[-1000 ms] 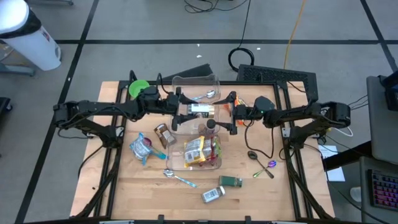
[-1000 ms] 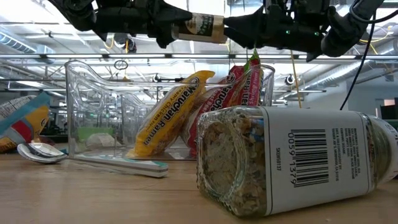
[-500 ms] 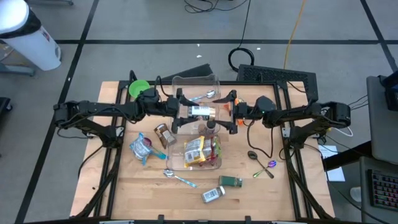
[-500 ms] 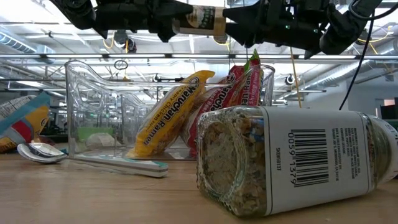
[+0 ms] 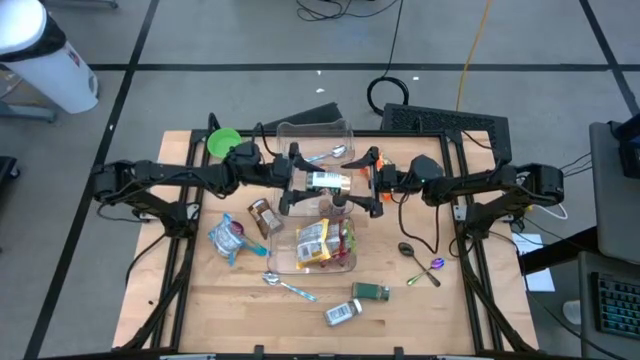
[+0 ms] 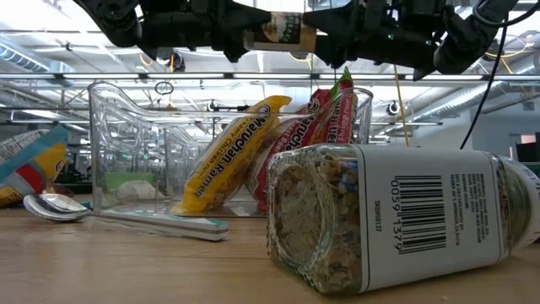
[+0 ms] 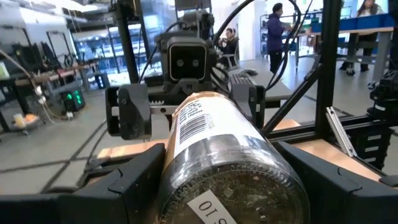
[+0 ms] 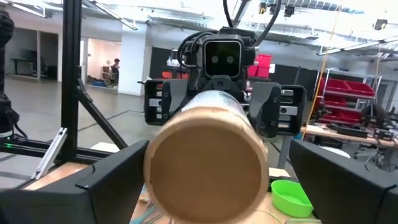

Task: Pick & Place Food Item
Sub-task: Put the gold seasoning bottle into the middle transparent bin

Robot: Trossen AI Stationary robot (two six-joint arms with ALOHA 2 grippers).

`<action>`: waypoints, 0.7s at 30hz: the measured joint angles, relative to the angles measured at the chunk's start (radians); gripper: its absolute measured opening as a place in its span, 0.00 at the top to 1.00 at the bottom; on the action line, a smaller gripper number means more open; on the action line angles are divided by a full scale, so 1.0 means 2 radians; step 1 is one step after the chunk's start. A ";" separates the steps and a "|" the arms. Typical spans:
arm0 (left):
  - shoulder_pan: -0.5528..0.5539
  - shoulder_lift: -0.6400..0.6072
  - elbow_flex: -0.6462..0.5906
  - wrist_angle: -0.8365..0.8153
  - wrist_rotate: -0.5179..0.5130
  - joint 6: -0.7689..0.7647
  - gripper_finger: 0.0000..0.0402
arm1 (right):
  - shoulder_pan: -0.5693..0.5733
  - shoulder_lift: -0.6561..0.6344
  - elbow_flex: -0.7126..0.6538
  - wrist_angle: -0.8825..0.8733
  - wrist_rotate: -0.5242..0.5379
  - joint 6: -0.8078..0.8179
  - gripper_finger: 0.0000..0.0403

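Note:
A glass seasoning jar (image 5: 328, 182) with a tan lid hangs level in the air above the clear bins, its lid end toward the table's right. My left gripper (image 7: 221, 155) is shut on its glass end. My right gripper (image 8: 208, 162) faces it, open. Its fingers (image 7: 127, 112) stand on either side of the lid (image 8: 205, 158) with a gap on each side. Both grippers show near the top of the low view, where the jar (image 6: 283, 28) lies between them. My left gripper pinches the jar's glass bottom end (image 7: 171, 180) between its two fingers, one on each side of the round body. The fingers come level from the table's left and lie along the jar. The jar is lifted clear and lies level, lid end pointing away.
Below stands a clear bin (image 5: 325, 245) with ramen packs (image 6: 232, 152); a second clear bin (image 5: 315, 140) lies farther back. On the table lie a brown jar (image 5: 262, 215), a snack bag (image 5: 227, 237), spoons (image 5: 285, 287), a lying seasoning jar (image 6: 396, 219), a green tin (image 5: 372, 291) and a green bowl (image 5: 222, 142).
My left gripper has carried the jar a little toward the table's right, bringing its lid end farther in between the right gripper's open fingers. The jar has stayed level and clear of the bins.

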 joint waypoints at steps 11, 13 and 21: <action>0.004 0.017 0.032 -0.012 0.013 0.001 0.30 | 0.000 0.000 0.000 -0.017 0.000 0.004 0.07; 0.004 0.017 0.034 -0.021 0.012 0.001 0.30 | 0.000 0.000 0.000 -0.014 0.000 0.004 0.07; 0.004 0.017 0.037 -0.038 0.011 0.002 0.30 | 0.000 0.000 0.000 -0.013 -0.001 0.002 0.07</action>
